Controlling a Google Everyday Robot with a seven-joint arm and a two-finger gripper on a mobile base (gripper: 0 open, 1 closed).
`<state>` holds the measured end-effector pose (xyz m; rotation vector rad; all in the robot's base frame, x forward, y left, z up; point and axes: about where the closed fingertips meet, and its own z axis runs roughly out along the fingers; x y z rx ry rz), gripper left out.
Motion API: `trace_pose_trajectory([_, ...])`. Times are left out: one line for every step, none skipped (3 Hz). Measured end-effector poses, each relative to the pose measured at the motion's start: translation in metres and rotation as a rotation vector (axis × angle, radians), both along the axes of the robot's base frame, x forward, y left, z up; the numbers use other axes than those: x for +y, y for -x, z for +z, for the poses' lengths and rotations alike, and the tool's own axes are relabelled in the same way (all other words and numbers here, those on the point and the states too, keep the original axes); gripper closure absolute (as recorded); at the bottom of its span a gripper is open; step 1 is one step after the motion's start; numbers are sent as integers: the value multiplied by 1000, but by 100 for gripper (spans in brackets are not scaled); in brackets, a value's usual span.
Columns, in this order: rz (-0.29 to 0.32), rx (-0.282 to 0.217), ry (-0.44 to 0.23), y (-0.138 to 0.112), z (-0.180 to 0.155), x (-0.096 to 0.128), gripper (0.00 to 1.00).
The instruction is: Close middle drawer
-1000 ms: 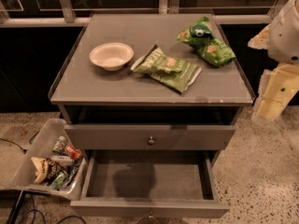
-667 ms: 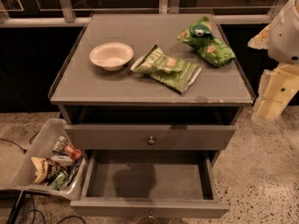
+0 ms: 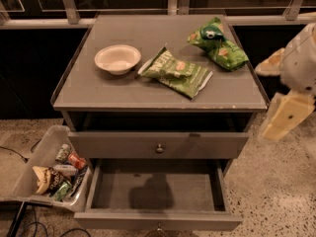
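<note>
Speckled stone floor (image 3: 276,191) runs under a grey cabinet (image 3: 158,95) set against a dark window wall with a pale rail (image 3: 123,11) along the back. Cabinet top holds three items: a shallow white bowl (image 3: 117,58) at left centre, empty as far as visible; a green snack bag (image 3: 175,72) lying flat just right of the bowl, one corner close to its rim; a second green bag (image 3: 218,43) toward the back right corner, apart from the first. Below the top, a dark gap, then the upper drawer front (image 3: 197,144) with a small round knob at its middle. Middle drawer (image 3: 158,186) sits beneath it, pulled far out toward the camera, its plain grey inside fully exposed with a soft shadow on the floor of it; its low front panel lies at the bottom edge of view, the knob (image 3: 159,229) cut by the frame. Left of the cabinet on the floor, a pale plastic bin (image 3: 37,154) holds assorted packets and cans, touching or almost touching the drawer's left side. Dark cables (image 3: 24,226) trail beside it. Gripper (image 3: 285,115), cream coloured, hangs at the right edge, level with the cabinet top's front corner, well apart from both drawers; whether it is parted or closed up cannot be told.
</note>
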<state>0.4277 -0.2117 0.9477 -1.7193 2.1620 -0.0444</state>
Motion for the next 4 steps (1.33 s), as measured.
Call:
trace_pose_trajectory([22,-17,-49,14,-41,0,40])
trace_pose_trajectory([8,-29,-82,20,-98,-17,64])
trace_pose_trajectory([5,-47,-78,18,-100,-18,87])
trace_pose_trajectory([6,-44,-77,18,-98,-18,100])
